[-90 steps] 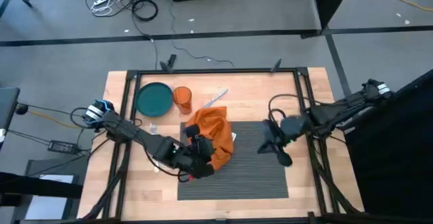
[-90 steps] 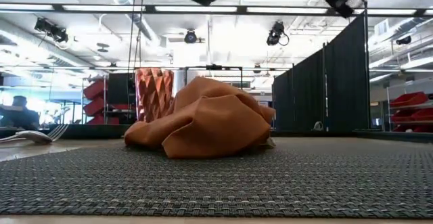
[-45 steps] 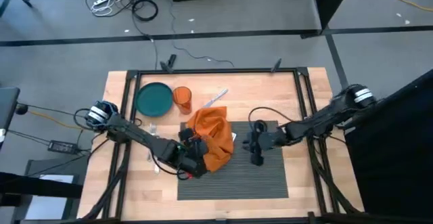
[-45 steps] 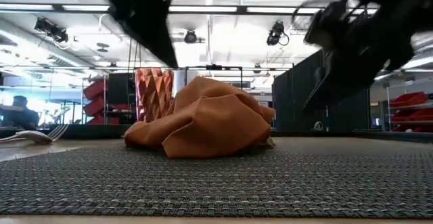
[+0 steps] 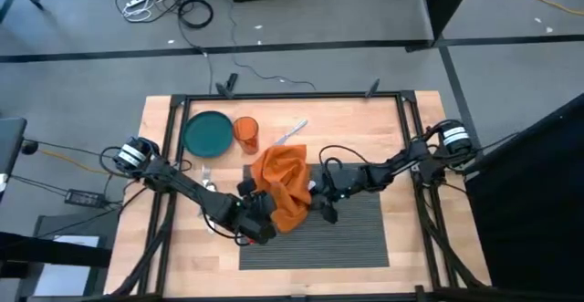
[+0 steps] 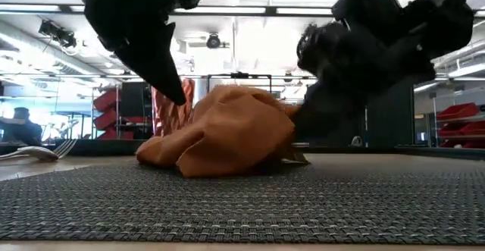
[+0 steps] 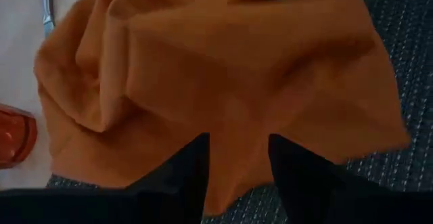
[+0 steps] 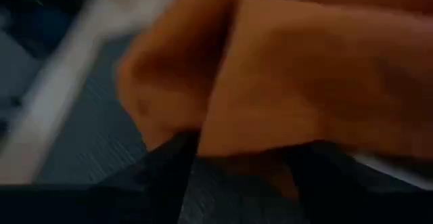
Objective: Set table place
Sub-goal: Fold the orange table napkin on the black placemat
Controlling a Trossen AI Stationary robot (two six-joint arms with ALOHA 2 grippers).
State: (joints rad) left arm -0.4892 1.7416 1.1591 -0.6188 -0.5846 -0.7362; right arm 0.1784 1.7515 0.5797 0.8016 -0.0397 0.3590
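A crumpled orange napkin [image 5: 285, 185] lies on the far left corner of the dark grey ribbed placemat [image 5: 356, 234], which lies flat on the wooden table [image 5: 365, 129]. My left gripper [image 5: 266, 209] is open at the napkin's near left side. Its fingers [image 7: 196, 173] stand on either side of the cloth's near edge. My right gripper [image 5: 316, 198] is open at the napkin's right side, and a fold of cloth [image 8: 270, 95] lies ahead of its fingers [image 8: 169, 176]. In the low view both grippers hang low over the napkin [image 6: 227, 133]. My left gripper comes slanting down at the napkin's near left part [image 7: 237, 163]; whether its fingers touch the cloth I cannot tell. My right gripper comes slanting down from the table's right onto the napkin's right side [image 6: 292, 122]. Its dark body hides whether it touches the cloth.
A teal plate [image 5: 208, 133] and an orange ribbed cup [image 5: 246, 132] stand at the far left. One piece of cutlery [image 5: 290, 133] lies beyond the napkin, and a fork [image 5: 206, 171] lies left of the placemat. Most of the placemat's right part is bare.
My right gripper has swept from the placemat's right part toward the table's left and down to the napkin's right side. My left gripper has come down beside the napkin's left. The napkin's right side has drawn in a little, and the rest of the cloth stays in place.
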